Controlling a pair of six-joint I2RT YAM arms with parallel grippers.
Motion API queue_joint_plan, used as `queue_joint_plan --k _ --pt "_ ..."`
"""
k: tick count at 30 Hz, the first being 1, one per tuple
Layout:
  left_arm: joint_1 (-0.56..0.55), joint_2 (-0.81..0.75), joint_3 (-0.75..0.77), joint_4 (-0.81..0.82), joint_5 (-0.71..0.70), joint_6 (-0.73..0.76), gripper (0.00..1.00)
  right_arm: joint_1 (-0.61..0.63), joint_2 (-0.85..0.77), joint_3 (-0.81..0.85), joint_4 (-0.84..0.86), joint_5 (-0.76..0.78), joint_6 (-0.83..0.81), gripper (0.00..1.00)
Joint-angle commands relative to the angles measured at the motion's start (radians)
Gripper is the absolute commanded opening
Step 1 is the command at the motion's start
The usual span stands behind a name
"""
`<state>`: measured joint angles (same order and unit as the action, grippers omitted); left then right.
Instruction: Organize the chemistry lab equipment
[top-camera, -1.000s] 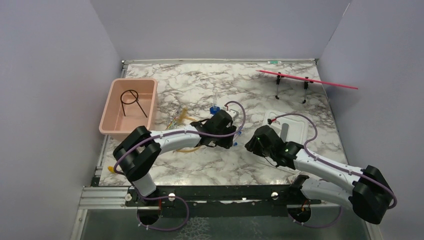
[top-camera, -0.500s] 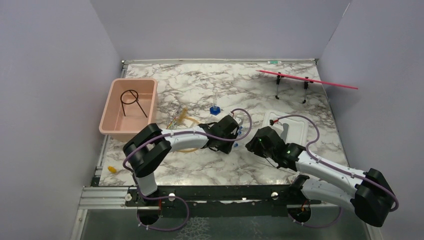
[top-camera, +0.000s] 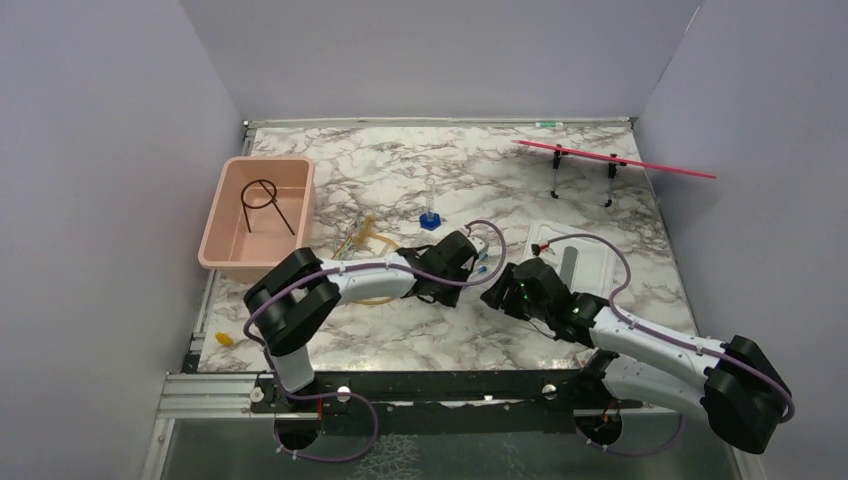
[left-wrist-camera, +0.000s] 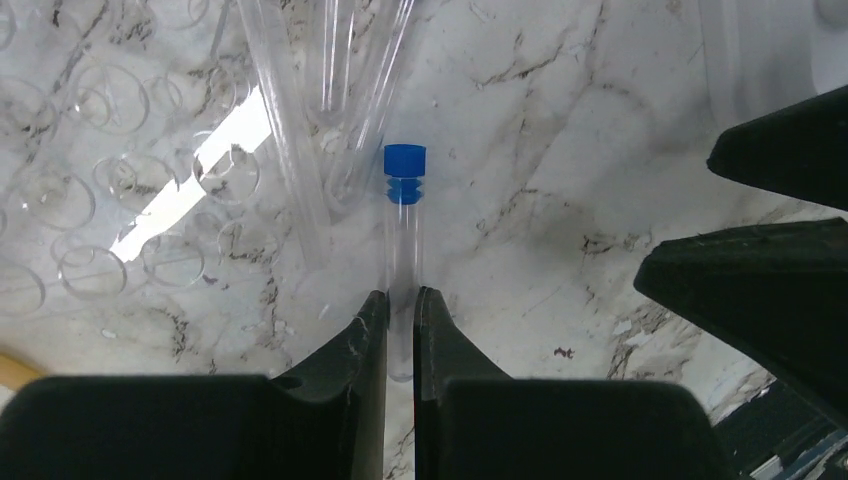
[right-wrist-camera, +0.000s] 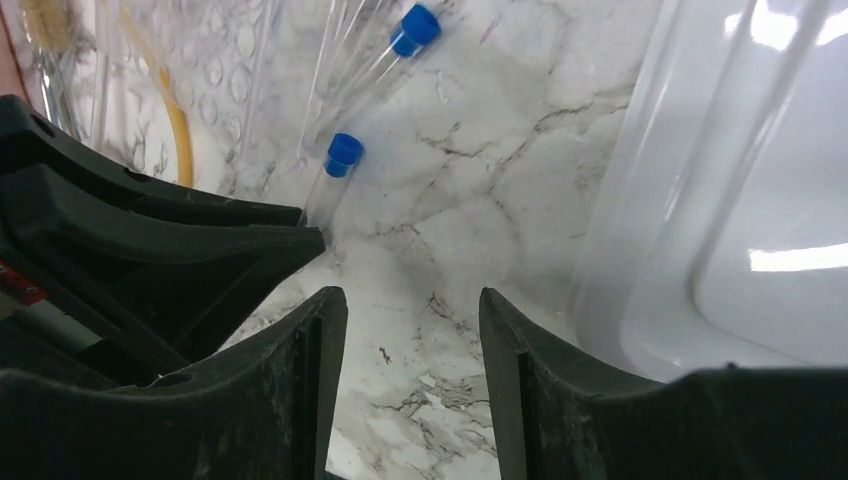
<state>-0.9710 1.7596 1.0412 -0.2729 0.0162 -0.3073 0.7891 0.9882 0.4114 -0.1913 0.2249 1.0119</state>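
Here, slim clear blue-capped tube.

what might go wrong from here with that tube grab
The left pincer pinches the blue-capped tube only at its closed end, far from the cap, so it may swing or slip when lifted. The open right pincer sits very close to the left one, so the two could knock together.

left tool narrowed onto tube (blue-capped), right tool widened
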Motion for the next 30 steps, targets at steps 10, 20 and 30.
queue_joint_plan --k 10,20,30 --pt "-0.003 -0.329 -0.188 0.178 0.061 0.072 0.06 -0.060 0.046 0.041 0.263 -0.326 0.007 0.62" --pt "0.032 -0.465 -0.235 0.196 0.006 0.077 0.06 -0.122 0.122 0.117 0.330 -0.363 0.079 0.53" --pt "0.041 -0.465 -0.234 0.199 0.002 0.074 0.06 -0.127 0.190 0.177 0.350 -0.412 0.057 0.45"
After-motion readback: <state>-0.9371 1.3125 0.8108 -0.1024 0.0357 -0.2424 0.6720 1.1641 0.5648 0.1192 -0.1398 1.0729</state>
